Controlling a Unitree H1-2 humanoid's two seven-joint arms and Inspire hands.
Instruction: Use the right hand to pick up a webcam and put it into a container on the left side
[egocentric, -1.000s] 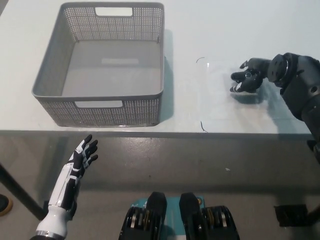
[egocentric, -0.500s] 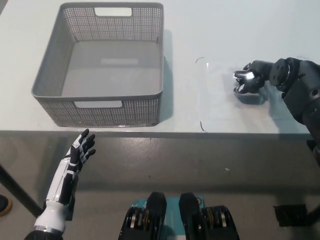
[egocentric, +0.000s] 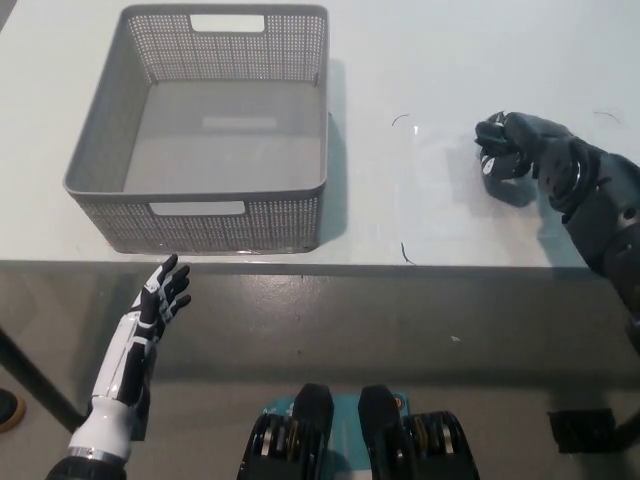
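White hand raised at the left, grey basket on the table, black hand curled at the right.

The left hand (egocentric: 160, 300) is raised in front of the table's front edge, fingers spread and holding nothing. Beyond it the perforated grey basket (egocentric: 105, 150) stands on the white table (egocentric: 420, 60), nothing inside it. Well to the right, the right hand (egocentric: 512, 145) sits on the tabletop with its fingers curled inward. No webcam can be made out within them, but black on black hides whether one is truly gripped.
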